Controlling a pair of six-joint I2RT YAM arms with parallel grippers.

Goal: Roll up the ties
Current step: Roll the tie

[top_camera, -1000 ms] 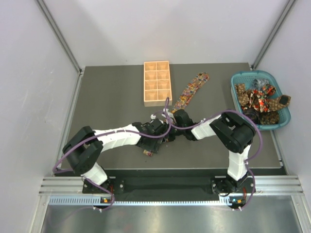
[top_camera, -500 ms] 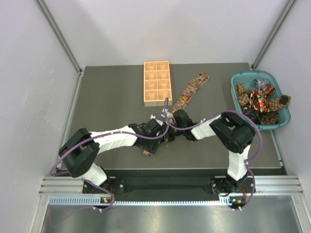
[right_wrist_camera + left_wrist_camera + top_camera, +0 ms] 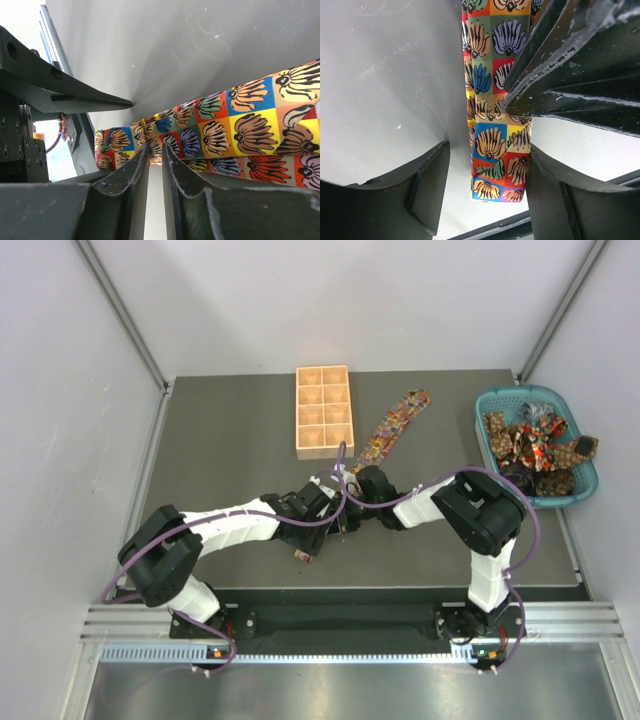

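One tie (image 3: 395, 425), printed with coloured squares of fan shapes, lies slantwise on the dark table from beside the tray down to its narrow end (image 3: 305, 554). In the left wrist view that folded end (image 3: 497, 170) sits between my left gripper's (image 3: 487, 167) open fingers. The right finger (image 3: 555, 195) is against the tie's edge and the left finger (image 3: 427, 185) is apart from it. My right gripper (image 3: 155, 150) is shut on the tie (image 3: 240, 135), pinching the edge of a fold just above the end. Both grippers (image 3: 325, 520) (image 3: 352, 502) meet at mid-table.
The tan wooden tray (image 3: 323, 410) stands at the back centre, left of the tie. A teal basket (image 3: 490, 400) at the right edge holds more ties (image 3: 530, 445) in a heap. The right gripper's black fingers (image 3: 560, 75) cross the left wrist view from the upper right.
My left gripper's fingers have drawn a little closer around the tie's end and its elbow has shifted left. The right gripper has kept its pinch and its place.
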